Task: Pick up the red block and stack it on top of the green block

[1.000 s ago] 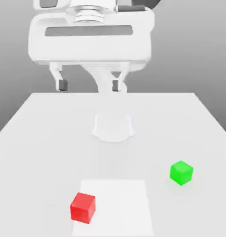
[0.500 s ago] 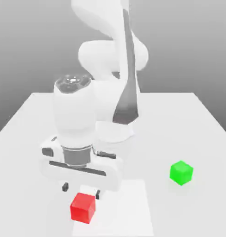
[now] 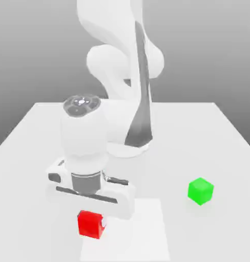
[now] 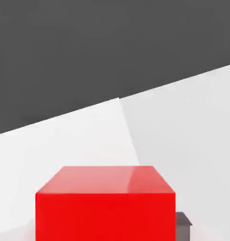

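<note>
The arm rises from its base at the back of the white worktop (image 3: pixel 209 133), bends over at the elbow high up, and comes down toward the front, so that its hand points straight down over the red block (image 3: pixel 90 224). The wrist stands upright, with the wide hand body level just above the block. The claw (image 3: pixel 91 221) is closed on the red block: a pale finger (image 3: pixel 102 221) presses against the block's side toward the exterior view's right, and the block sits right under the hand. The red block is held slightly above a lighter square patch (image 3: pixel 142 225) of the worktop, at the patch's edge toward the exterior view's left. In the hand view the red block (image 4: pixel 105 207) looms close, with a grey fingertip (image 4: pixel 183 226) beside its lower corner. The green block (image 3: pixel 200 191) stands alone on the worktop, well apart from the red one, toward the exterior view's right and slightly farther back.
</note>
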You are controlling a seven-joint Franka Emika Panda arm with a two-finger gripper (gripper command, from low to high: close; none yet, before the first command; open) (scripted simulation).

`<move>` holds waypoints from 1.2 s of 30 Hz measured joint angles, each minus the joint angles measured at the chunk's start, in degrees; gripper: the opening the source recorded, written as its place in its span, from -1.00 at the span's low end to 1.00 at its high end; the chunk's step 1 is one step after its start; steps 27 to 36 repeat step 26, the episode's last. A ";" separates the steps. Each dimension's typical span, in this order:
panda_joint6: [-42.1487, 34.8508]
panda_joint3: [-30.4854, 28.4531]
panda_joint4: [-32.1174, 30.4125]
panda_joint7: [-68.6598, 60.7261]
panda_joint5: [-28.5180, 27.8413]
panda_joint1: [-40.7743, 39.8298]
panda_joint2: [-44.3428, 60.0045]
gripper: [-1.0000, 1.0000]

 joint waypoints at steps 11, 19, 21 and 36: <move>-3.06 12.77 -10.30 -10.70 5.63 21.65 -13.87 -1.00; 1.43 19.58 -14.79 -11.27 1.96 27.98 -13.57 -1.00; 5.01 19.10 -14.71 -9.18 -1.07 27.67 -9.82 -1.00; 9.82 18.12 -14.59 -5.67 -6.04 27.55 -4.62 1.00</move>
